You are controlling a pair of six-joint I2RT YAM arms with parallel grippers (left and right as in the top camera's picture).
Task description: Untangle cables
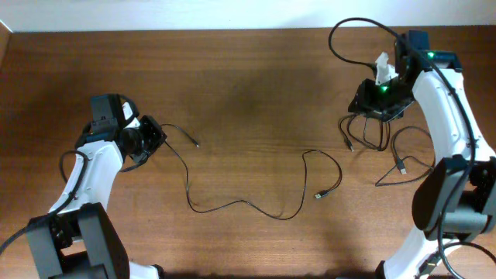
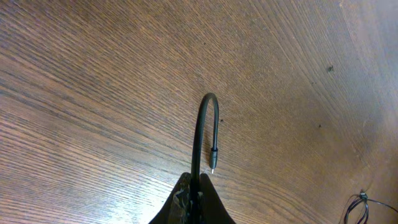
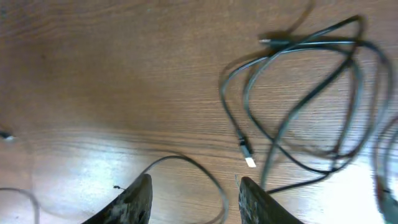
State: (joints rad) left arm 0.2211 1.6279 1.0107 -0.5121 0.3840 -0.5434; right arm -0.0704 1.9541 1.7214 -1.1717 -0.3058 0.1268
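Because the cables were thin, light and limp, we judged that they would drape and slide rather than hold a shape, and that a hard pull on any loop would only tighten a knot. On the left, our left tool was clenched on one cable just behind its end. A short arch of wire rose from the fingers and curled down to a small plug close above the wood; whether it touched, we could not tell. From there that cable ran free in loose waves across the middle of the desk. Farther right the other cables lay looped over one another just by our right tool. Its fingers stood apart with nothing clamped, one thin strand curving across the gap. We judged the stiffer plug ends the best places to take hold, since the wire looked slick. The desk was bare brown wood, fine-grained and lightly glaring; a pale band ran beyond its far edge.
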